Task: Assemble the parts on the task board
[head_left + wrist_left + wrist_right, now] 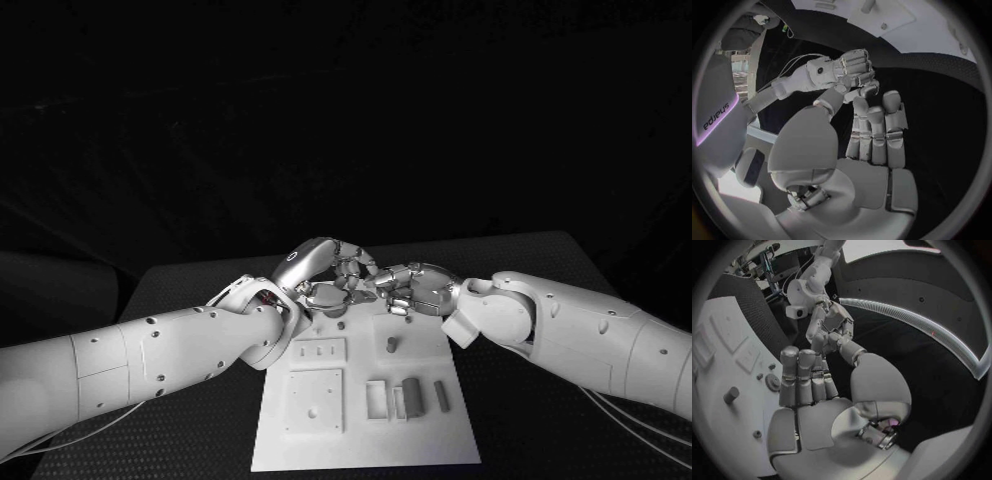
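Observation:
The white task board (361, 440) lies in the middle of the table. Two grey cylinders lie beside white open boxes near its right side, and a short peg (391, 343) stands further back. Both hands meet above the board's far end. My left hand (320, 265) and right hand (414, 288) touch at the fingertips. In the left wrist view my left hand (876, 135) has straight fingers and its thumb reaches the curled right hand (851, 67). The right wrist view shows my right hand (807, 380) against the left hand (832, 327). Whether a part sits between them is hidden.
Two flat rectangular plates (315, 400) with small holes lie on the board's left half. The peg (731, 395) and a round socket (772, 382) stand on the board (723, 355) beside my right hand. Black table surface (173, 290) surrounds the board.

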